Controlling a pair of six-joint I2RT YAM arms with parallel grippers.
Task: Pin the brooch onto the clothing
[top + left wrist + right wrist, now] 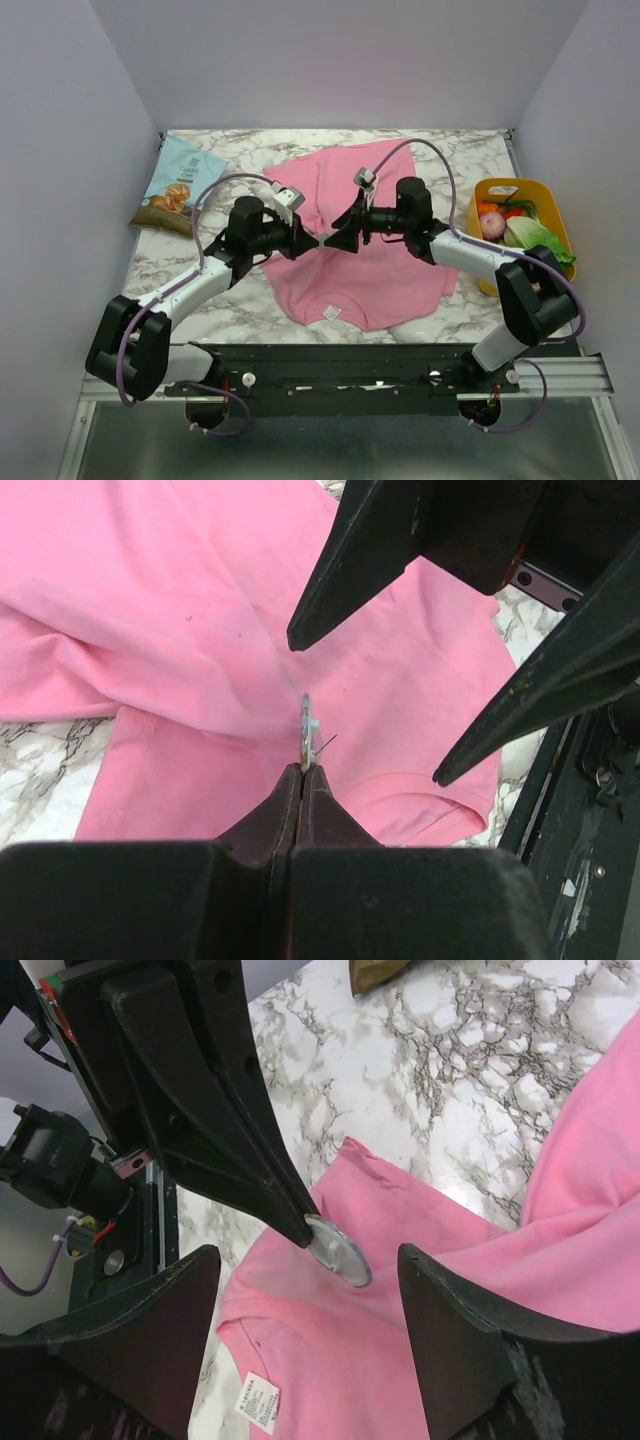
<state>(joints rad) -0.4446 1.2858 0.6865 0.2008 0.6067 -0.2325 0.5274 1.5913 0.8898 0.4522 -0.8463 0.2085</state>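
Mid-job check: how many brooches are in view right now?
1. The brooch is pinched in the shut left tool, over the pink T-shirt, facing the open right tool. Fabric folds could hide others.

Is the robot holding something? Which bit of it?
The left gripper pinches the brooch by its rim, between shut fingertips. The right gripper is open and holds nothing.

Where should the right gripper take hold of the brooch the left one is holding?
Probably the free rim of the brooch, opposite the left gripper's pinch, coming from the right. Its flat faces look toward the open right gripper's jaws, so close across them.
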